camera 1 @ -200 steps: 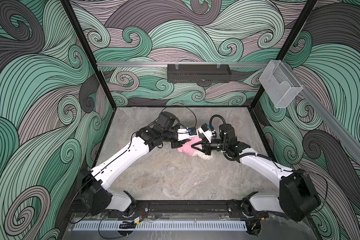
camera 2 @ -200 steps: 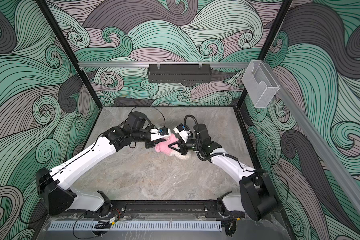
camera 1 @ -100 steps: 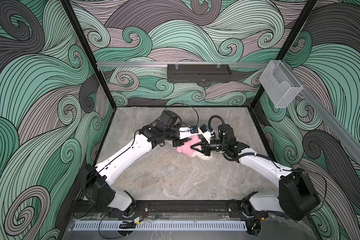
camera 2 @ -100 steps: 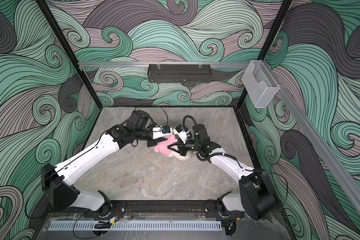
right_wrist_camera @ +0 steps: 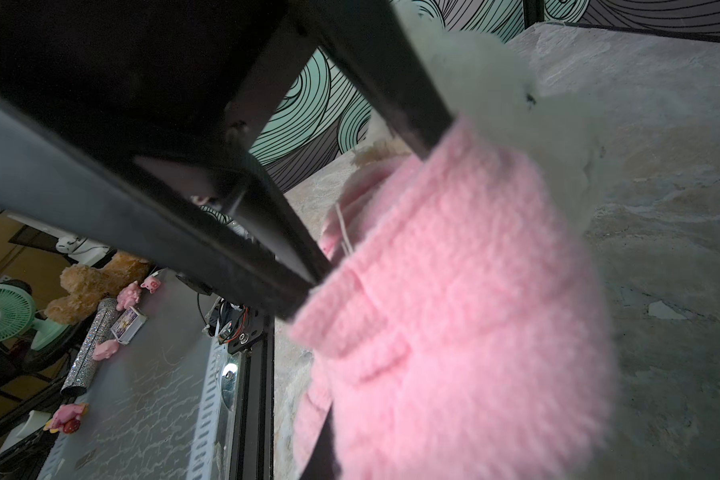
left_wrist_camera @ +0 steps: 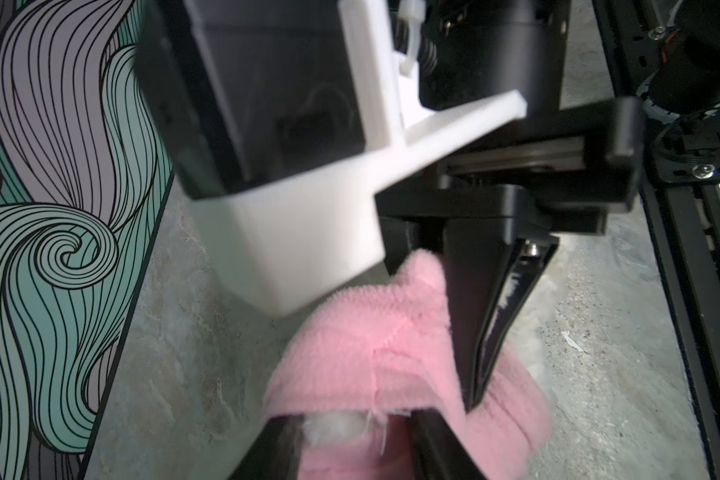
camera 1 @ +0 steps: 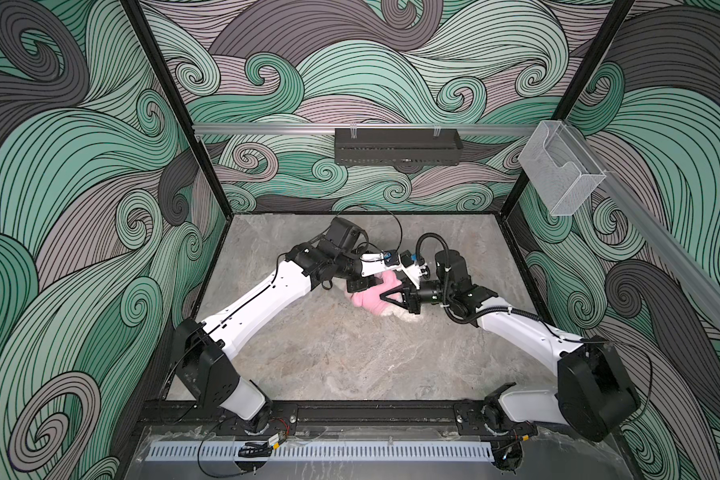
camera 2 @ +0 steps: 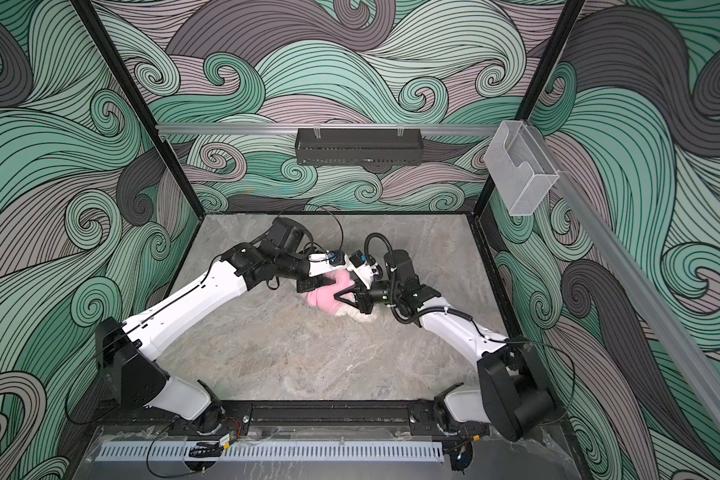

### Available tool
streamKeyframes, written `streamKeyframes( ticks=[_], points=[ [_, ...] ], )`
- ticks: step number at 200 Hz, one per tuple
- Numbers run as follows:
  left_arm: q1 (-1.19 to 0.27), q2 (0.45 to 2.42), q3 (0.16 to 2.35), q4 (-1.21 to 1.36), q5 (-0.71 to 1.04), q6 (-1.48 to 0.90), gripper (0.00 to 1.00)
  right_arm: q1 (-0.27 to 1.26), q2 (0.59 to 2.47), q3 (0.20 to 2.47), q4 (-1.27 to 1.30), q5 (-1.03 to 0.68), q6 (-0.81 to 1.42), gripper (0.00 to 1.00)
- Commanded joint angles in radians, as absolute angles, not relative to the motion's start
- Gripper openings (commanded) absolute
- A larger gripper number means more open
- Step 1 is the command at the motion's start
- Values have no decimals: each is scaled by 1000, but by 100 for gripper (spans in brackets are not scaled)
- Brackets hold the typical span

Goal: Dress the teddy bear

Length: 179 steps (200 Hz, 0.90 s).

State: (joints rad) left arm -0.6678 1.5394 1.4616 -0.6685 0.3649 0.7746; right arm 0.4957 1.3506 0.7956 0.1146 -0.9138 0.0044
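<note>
Found the bear [camera 1: 395,316] held up over the middle of the desk [camera 1: 350,361], well clear of every edge, mostly covered by the shirt [camera 1: 368,299], with white fur showing toward the front right corner. Saw a tuft of fur poking out under the hem in the left wrist view.

Noted the right fingers [right_wrist_camera: 267,262] clenched on a fold of the shirt, tips meeting in the pink knit. Noted the left fingers [left_wrist_camera: 441,453] parted, straddling the hem and that tuft; could not tell a light pinch from mere straddling.

Judged the dressing only partly done.

With only one sure grip, expected any pull by the right fingers to swing the light bear in the air instead of sliding the knit along it. Feared bunching of the stretchy cloth, or a hem rolling back off the body once let go on the left. Feared a finger snagging the loose thread [right_wrist_camera: 344,232] at the seam, or catching fur along with cloth. Judged both sets of fingers crowded close over the bear, hence a risk of collision during any re-grasp.
</note>
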Motion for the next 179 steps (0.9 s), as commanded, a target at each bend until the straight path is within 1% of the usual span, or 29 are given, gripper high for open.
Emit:
streamKeyframes(
  ticks=[1,24,35,55,66,87,96,104,112,128,143,154,170,179],
  points=[
    [-655,1610,1506,-859,420,781,49,518,1285,814,255,-1032,-74,0],
    [-653,1648,1538,-952,501,776,54,518,1273,815,300,-1026,-71,0],
    [-653,1663,1550,-990,525,769,61,518,1267,812,329,-1022,-67,0],
    [-654,1690,1556,-1037,576,771,61,516,1259,807,391,-1010,-47,0],
    [-652,1699,1554,-1045,613,775,55,517,1258,805,425,-1003,-31,0],
    [-652,1717,1550,-1044,721,800,37,517,1266,805,501,-999,16,0],
    [-652,1720,1546,-1035,760,792,27,517,1272,809,520,-996,30,0],
    [-652,1720,1545,-1026,784,780,15,517,1273,813,517,-980,34,0],
    [-652,1712,1544,-1017,798,772,0,511,1273,814,508,-957,34,0],
    [-645,1671,1523,-949,765,690,0,491,1273,807,479,-923,46,0],
    [-628,1587,1447,-777,703,581,0,466,1275,787,461,-897,84,0],
    [-610,1511,1365,-621,631,460,0,453,1273,770,438,-880,105,7],
    [-594,1402,1246,-395,538,346,0,446,1262,756,373,-847,109,22],
    [-577,1367,1214,-334,527,294,0,445,1254,756,331,-830,109,29]
  ],
)
